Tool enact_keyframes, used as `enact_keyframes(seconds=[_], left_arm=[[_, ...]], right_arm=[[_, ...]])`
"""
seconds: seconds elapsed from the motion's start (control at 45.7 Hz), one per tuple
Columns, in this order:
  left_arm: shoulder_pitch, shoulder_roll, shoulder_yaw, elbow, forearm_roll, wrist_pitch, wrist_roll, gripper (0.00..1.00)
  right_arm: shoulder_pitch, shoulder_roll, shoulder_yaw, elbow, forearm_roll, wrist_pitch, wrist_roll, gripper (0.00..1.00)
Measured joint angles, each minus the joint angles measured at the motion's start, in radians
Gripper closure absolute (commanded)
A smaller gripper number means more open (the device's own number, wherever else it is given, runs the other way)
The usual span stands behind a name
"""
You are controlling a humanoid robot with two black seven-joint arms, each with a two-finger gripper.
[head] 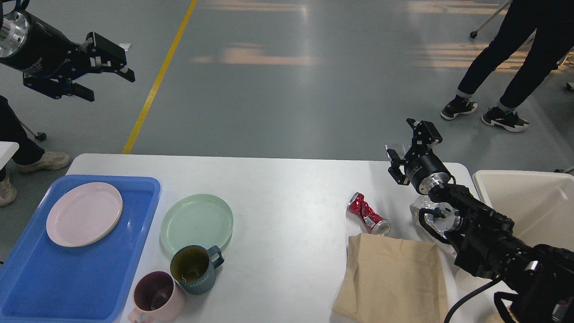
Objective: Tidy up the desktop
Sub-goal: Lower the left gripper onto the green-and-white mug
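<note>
The white desktop [287,188] spans the lower view. On it lie a green plate [197,223], a dark teal mug [193,270], a pink mug [154,298], a crushed red can [368,220], a brown paper bag [394,278] and crumpled foil [420,211] partly hidden by my right arm. A pink plate [84,214] rests in the blue tray [67,278]. My left gripper [107,74] hangs open high above the tray's far side, holding nothing. My right gripper [410,137] stands open over the table's far right edge, empty.
A beige bin [533,206] stands beside the table at right. A person's legs [502,67] move across the floor at the back right; another person's foot [42,160] is at the left, by a second table's corner [6,150]. A yellow line [157,76] marks the floor.
</note>
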Motion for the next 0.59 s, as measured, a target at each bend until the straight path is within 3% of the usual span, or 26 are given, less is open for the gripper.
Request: enact_keyframes(seconds=[0.131,0.241,0.394,0.591], left_arm=[[-0.094,-0.019,0.088,-0.121,0.003,0.0,0.108,0.04],[-0.147,-0.045,0.124,-0.219,0.003,0.0,0.164,0.04],[-0.148,-0.13,0.132,-0.268,0.006,0.0,0.18,0.04],[-0.035,-0.332,0.12,-0.274,0.005,0.0,0.173,0.04]], right_arm=[[0.0,0.0,0.0,0.0,0.0,0.0,0.0,0.0],[0.0,0.0,0.0,0.0,0.0,0.0,0.0,0.0],[0.0,0.0,0.0,0.0,0.0,0.0,0.0,0.0],[0.0,0.0,0.0,0.0,0.0,0.0,0.0,0.0]])
